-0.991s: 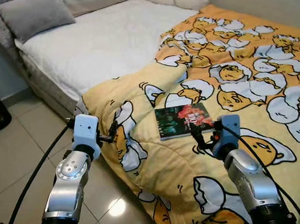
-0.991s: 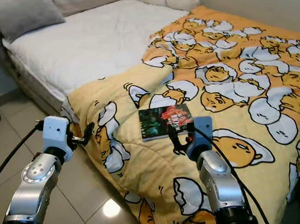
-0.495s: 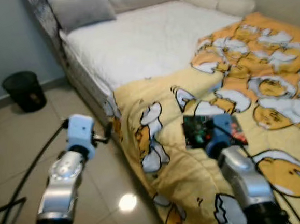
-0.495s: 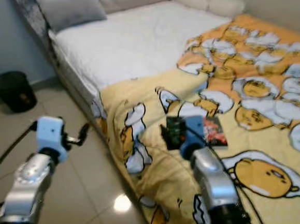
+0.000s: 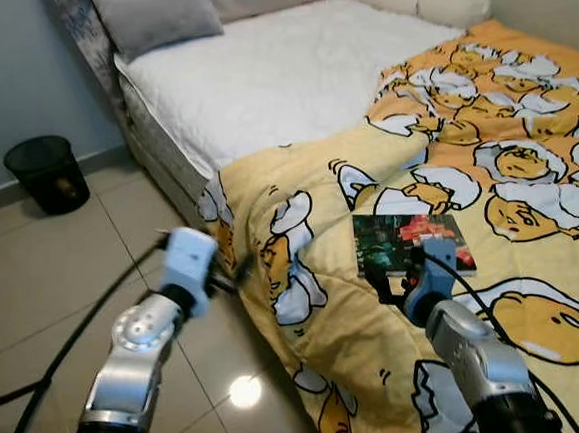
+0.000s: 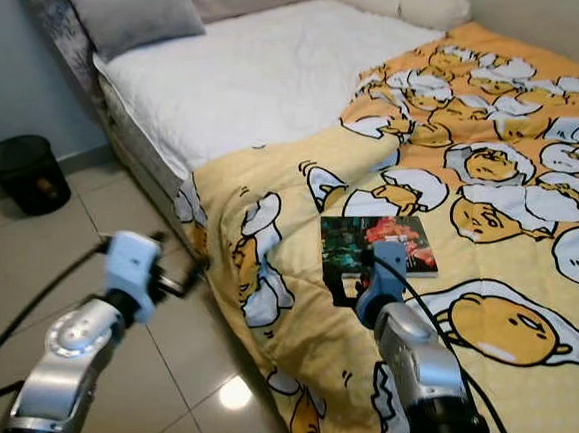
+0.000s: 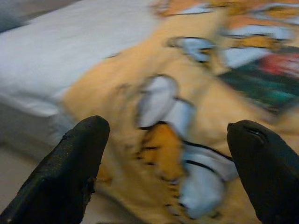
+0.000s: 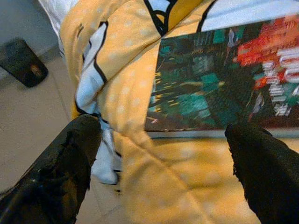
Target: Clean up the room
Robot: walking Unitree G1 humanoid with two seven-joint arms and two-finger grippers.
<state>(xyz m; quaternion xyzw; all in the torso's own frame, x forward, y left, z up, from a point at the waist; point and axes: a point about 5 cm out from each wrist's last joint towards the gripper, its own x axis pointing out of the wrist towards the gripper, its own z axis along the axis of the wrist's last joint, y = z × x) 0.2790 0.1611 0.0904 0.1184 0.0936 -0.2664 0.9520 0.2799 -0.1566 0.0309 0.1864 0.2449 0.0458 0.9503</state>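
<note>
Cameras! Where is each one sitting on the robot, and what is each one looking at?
Left and right eye views: on the head, looking down at the bed, blanket, book, bin; both silver arms show.
Left wrist view: on the left wrist, facing the blanket's edge; left gripper fingers spread.
Right wrist view: on the right wrist, facing the book; right gripper fingers spread.
All four share the book and blanket.
</note>
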